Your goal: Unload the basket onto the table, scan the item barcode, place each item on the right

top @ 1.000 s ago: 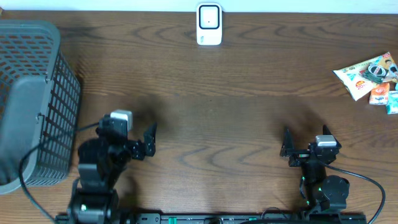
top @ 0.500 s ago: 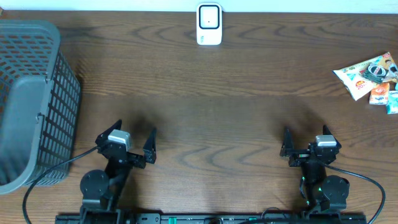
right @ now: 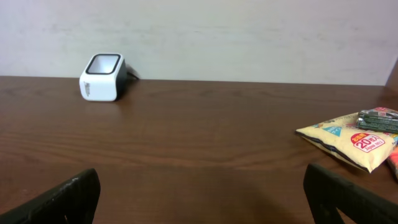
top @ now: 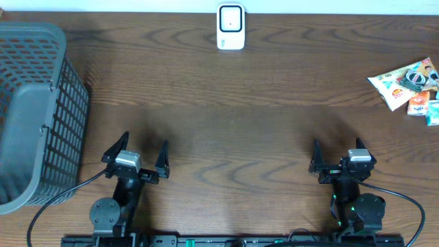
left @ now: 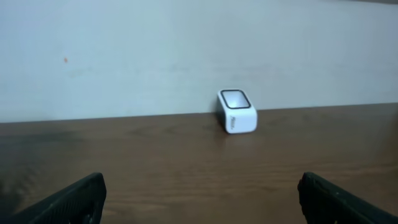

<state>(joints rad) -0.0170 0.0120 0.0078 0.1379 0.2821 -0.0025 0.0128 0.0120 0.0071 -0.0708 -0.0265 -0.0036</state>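
The left fingers [top: 163, 156] stand wide apart and empty, well above the bench towards its near edge, left of its middle. The right fingers [top: 315, 156] are spread just as wide, also empty, by the near edge on the right. The snack packets [top: 406, 81] lie in a small heap at the right edge, towards the far corner, well apart from both arms. The white scanner [top: 230, 27] stands at the middle of the far edge. A grey mesh basket [top: 41, 103] sits at the left edge.

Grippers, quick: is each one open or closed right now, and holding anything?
Left gripper: jaws open, holding nothing.
Right gripper: jaws open, holding nothing.
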